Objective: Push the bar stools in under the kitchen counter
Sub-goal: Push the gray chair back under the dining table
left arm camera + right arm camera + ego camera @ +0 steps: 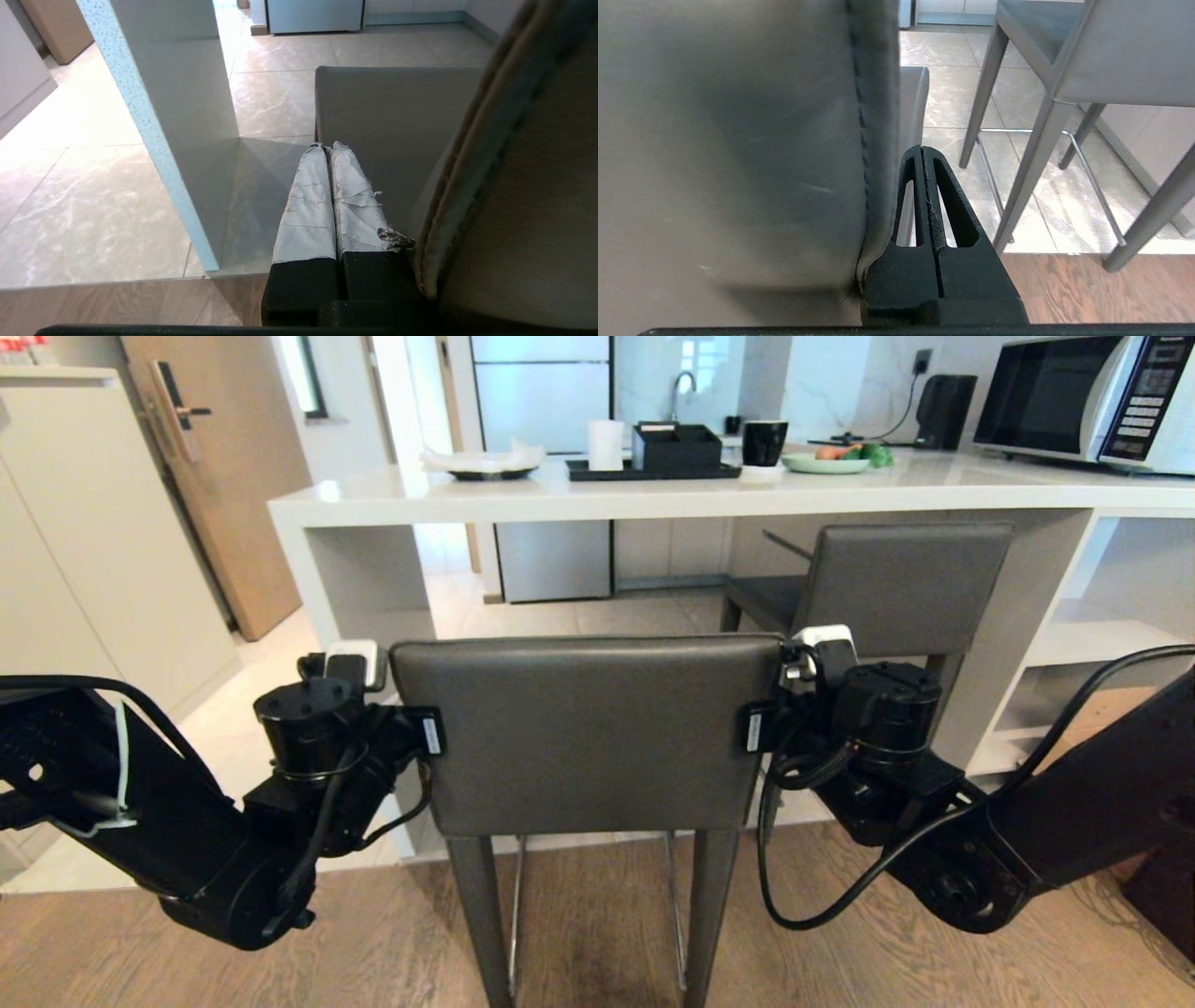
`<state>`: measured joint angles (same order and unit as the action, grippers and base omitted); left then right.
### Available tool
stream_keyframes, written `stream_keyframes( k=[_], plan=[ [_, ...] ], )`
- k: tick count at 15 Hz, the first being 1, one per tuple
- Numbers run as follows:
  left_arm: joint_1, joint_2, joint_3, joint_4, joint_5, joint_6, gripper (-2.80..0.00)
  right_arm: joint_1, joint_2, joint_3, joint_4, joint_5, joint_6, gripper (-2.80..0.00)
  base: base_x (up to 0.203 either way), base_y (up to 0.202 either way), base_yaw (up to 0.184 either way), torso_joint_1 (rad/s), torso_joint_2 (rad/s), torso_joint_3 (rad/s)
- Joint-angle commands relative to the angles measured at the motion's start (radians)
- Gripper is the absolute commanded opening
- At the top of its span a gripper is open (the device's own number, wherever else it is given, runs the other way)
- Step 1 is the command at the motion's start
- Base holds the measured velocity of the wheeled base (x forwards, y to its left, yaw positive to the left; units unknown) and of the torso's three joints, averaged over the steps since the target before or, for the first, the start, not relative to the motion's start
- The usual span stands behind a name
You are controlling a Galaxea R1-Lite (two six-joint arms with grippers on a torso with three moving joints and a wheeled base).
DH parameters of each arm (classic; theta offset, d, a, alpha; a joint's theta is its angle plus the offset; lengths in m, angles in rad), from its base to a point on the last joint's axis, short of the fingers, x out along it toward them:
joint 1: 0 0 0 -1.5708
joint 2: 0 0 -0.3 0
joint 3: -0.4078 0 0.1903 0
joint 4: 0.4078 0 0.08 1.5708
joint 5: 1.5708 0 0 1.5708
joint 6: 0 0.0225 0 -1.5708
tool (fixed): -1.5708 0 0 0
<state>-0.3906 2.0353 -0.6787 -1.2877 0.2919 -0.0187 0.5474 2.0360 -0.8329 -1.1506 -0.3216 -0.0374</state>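
Head view shows both closed, empty grippers flanking the near stool's backrest (586,733): left gripper (331,151), right gripper (923,151) beside its edges.

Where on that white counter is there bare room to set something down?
The white speckled stone counter is bare at its left end, before the black plate with paper, and along the front edge. The middle is crowded: black tray, black mug, green plate. The microwave fills the right end.
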Motion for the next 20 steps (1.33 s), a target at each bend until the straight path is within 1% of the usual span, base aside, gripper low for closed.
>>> stream_keyframes(
  k=[1, 5, 14, 16, 20],
  plan=[
    [0.003, 0.003, 0.015, -0.005, -0.002, -0.001, -2.8, -0.007, 0.005, -0.002, -0.003, -0.005, -0.001, -2.8, 0.0, 0.0, 0.0, 0.0, 0.0, 0.0],
    [-0.004, -0.032, 0.071, -0.007, -0.002, -0.003, -2.8, -0.04, 0.019, -0.053, 0.016, -0.004, -0.002, -2.8, 0.0, 0.0, 0.0, 0.0, 0.0, 0.0],
    [-0.005, -0.038, 0.071, -0.004, 0.001, 0.002, -2.8, -0.043, 0.012, -0.063, 0.034, -0.004, -0.011, -2.8, 0.0, 0.0, 0.0, 0.0, 0.0, 0.0],
    [-0.007, -0.04, 0.071, -0.004, 0.001, 0.002, -2.8, -0.043, 0.01, -0.065, 0.034, -0.004, -0.016, -2.8, 0.109, 0.0, 0.001, -0.003, 0.0, 0.006],
    [-0.007, -0.04, 0.076, -0.004, 0.001, 0.002, -2.8, -0.043, 0.012, -0.065, 0.034, -0.004, -0.018, -2.8, 0.187, 0.0, 0.002, 0.002, 0.01, 0.001]
  ],
)
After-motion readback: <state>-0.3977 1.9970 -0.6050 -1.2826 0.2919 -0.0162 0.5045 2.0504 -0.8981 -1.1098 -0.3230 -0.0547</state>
